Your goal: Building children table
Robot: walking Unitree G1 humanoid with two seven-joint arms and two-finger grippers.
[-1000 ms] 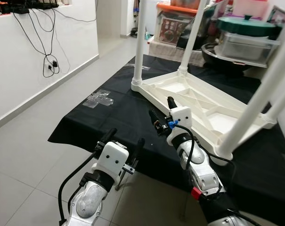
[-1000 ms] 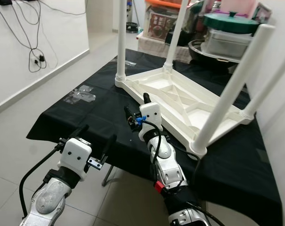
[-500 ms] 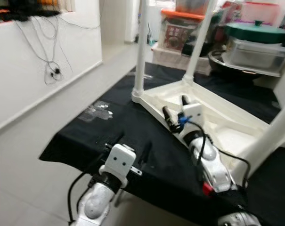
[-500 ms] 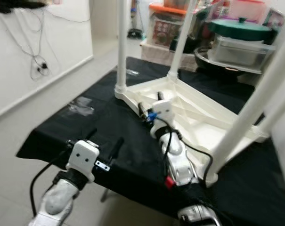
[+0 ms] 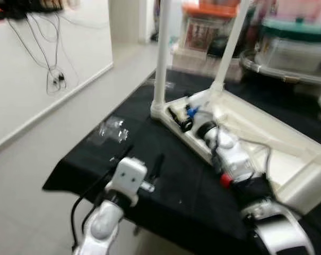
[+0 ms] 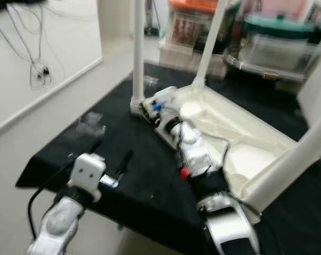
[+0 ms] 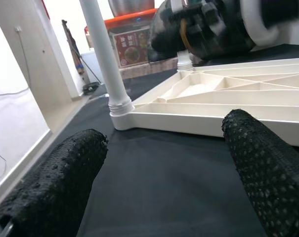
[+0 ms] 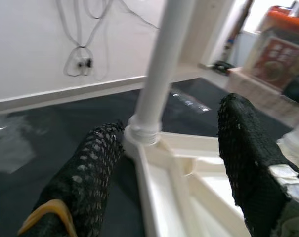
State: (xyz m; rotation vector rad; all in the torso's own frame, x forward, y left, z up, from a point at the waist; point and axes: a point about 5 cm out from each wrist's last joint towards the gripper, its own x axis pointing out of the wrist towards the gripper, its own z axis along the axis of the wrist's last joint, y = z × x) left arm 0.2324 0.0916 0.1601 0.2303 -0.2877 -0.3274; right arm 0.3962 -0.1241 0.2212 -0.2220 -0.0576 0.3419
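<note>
The upturned white table (image 5: 256, 133) is laid across the black tabletop (image 5: 171, 186). The right hand (image 5: 179, 116), fingers spread, is placed near its far-left leg (image 5: 161, 58); the left hand (image 5: 141, 159), released, is held over the near edge.

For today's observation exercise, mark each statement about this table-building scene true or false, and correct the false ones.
1. The white table lies upside down on the black cloth, legs pointing up. True.
2. The right gripper is closed around a table leg. False: its fingers are open, near the base of the corner leg without gripping it.
3. The left gripper is open above the black cloth, holding nothing. True.
4. A clear plastic bag lies on the cloth to the robot's left of the table. True.
5. The table sits directly on the floor tiles. False: it rests on the cloth-covered surface.
</note>
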